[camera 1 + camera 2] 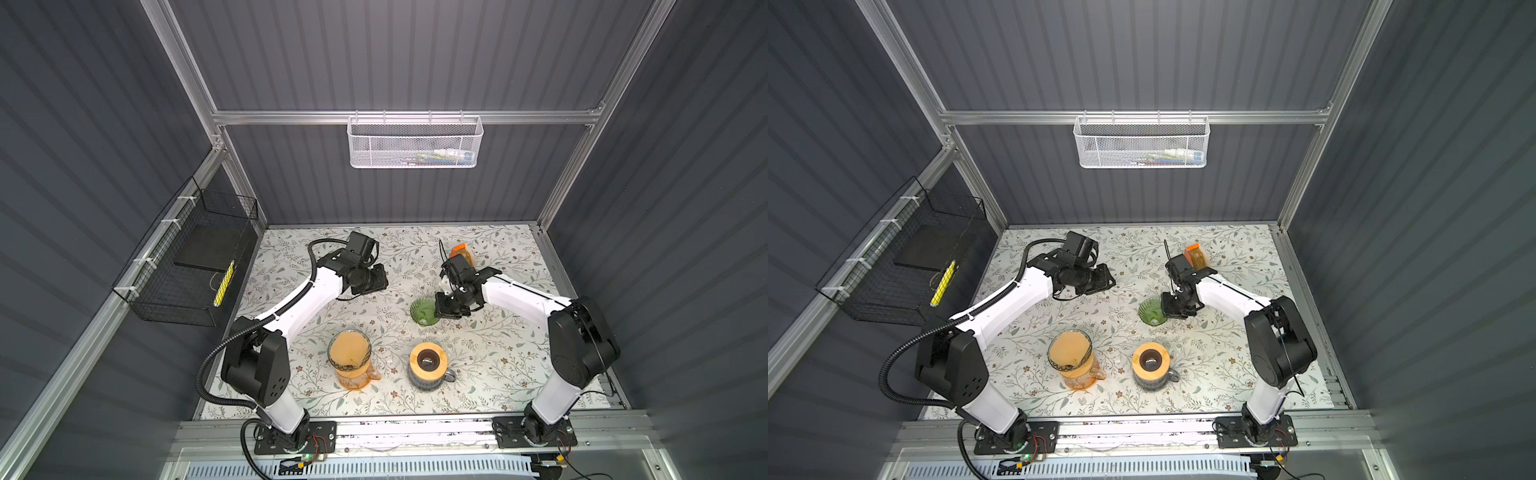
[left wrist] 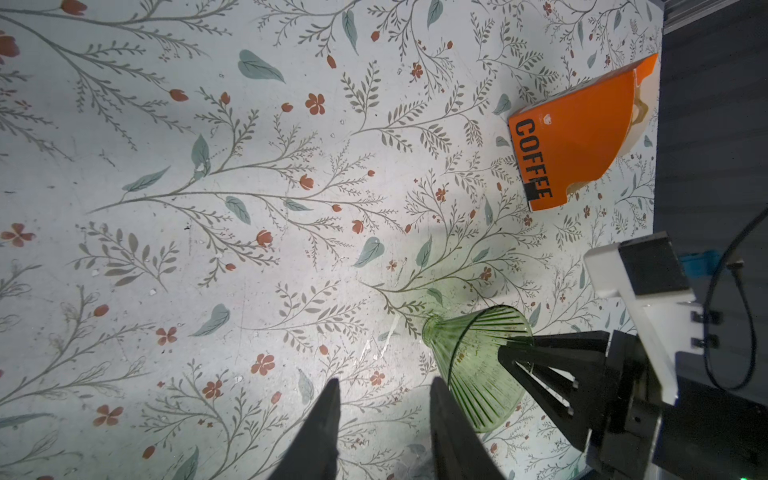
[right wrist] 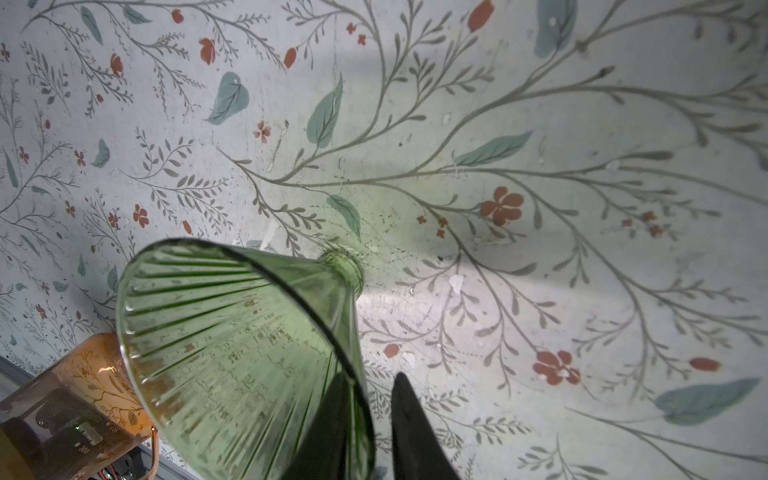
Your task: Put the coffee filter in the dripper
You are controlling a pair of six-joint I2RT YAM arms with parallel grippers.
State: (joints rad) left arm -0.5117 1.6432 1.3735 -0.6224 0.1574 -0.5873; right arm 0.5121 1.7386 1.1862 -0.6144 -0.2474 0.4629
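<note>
now right hand [image 3: 372,386] straddles dripper [image 3: 232,340] rim.

- In both top views, even overhead light falls on the pale floral tabletop [image 1: 490,365]; the dark ribbed walls [image 1: 83,124] are dim.
- Wrist views: bright patch, soft shadows; the green ribbed glass cone [image 3: 232,340] tints the table green; glare spots the amber glass jug [image 3: 104,370].
</note>
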